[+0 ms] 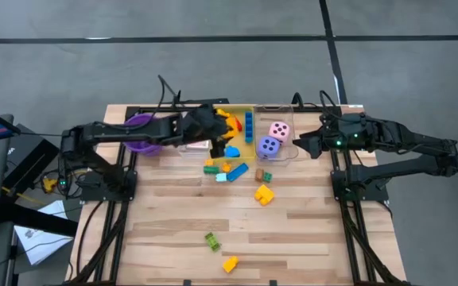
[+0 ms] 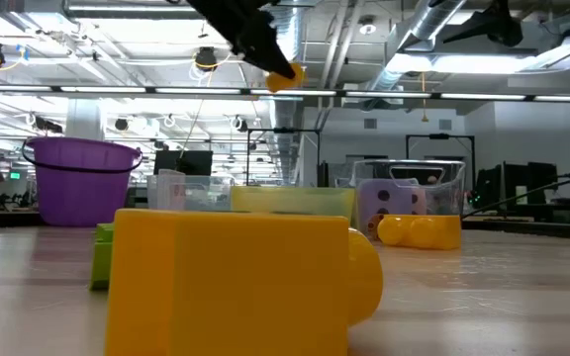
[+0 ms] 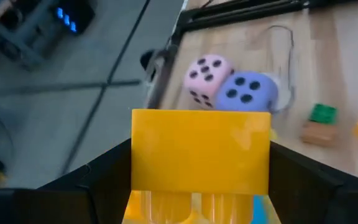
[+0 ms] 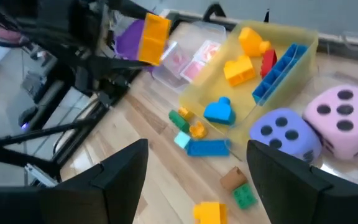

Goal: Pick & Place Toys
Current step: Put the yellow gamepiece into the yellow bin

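Closest to the low camera sits a big yellow block (image 2: 236, 282) near the tabletop's front edge, with a green block (image 1: 211, 241) just behind it. No writing or brand shows on any toy.

Raised above the yellow bin (image 1: 242, 147) at the back of the tabletop, the left gripper (image 1: 213, 121) pinches a yellow held block (image 3: 201, 157) between its dark fingers (image 3: 98, 186); the block is a plain smooth rectangle with round tubes on its underside. That arm reaches in level from the left edge, passing over the purple bowl (image 1: 140, 127).

Inside the yellow bin lie a long blue block (image 4: 278, 71), a red block (image 4: 268, 62) and two yellow-orange blocks (image 4: 244, 59). A clear bin (image 4: 188, 56) beside it holds red-and-white cards (image 4: 194, 61). The pink die (image 1: 279, 130) and purple die (image 1: 269, 147), both with dark pips, touch each other in another clear bin toward the back right.

Loose blue, green and orange blocks (image 1: 227, 168) lie just in front of the yellow bin, and a yellow block (image 1: 264, 194) sits nearer the middle.

The right gripper (image 1: 298, 144) hovers by the dice, fingers (image 4: 120, 171) spread wide and holding nothing, its arm stretched in from the right edge.
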You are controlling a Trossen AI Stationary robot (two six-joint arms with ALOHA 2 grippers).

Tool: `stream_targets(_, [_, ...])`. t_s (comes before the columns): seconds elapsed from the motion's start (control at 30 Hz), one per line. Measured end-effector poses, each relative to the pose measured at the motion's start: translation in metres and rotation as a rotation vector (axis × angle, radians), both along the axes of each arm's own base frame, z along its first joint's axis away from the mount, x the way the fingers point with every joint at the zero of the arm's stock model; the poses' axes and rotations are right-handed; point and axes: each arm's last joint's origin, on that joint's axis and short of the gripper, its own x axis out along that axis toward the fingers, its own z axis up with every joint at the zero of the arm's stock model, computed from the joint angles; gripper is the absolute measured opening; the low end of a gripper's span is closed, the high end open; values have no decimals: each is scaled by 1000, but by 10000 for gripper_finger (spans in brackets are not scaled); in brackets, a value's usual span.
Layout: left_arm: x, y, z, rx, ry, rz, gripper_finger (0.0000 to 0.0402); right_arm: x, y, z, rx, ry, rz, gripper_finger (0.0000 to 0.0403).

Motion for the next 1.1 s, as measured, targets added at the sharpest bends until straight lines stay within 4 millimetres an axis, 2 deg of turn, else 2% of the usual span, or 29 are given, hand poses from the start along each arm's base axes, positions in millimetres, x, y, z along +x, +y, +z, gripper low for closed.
stream_targets(0.17, [28, 36, 6, 115, 13, -40, 301, 6, -4, 7, -11, -88, -40, 266])
stream_targets(0.27, [42, 60, 5, 124, 13, -54, 301, 8, -8, 11, -24, -134, -59, 266])
stream_targets(0.43, [50, 92, -5, 80, 39, -70, 301, 8, -14, 15, -21, -183, -104, 266])
stream_targets(0.53, [49, 104, -17, 22, 96, -101, 301, 8, -17, 16, -22, -194, -124, 266])
stream_targets(0.67, [50, 112, -40, -36, 192, -128, 301, 8, -20, 17, -24, -204, -140, 266])
stream_targets(0.9, [47, 112, -83, -179, 424, -124, 301, 8, -20, 21, -12, -242, -108, 266])
stream_targets(1.1, [52, 114, -108, -257, 476, -107, 301, 8, -19, 21, -15, -239, -52, 266])
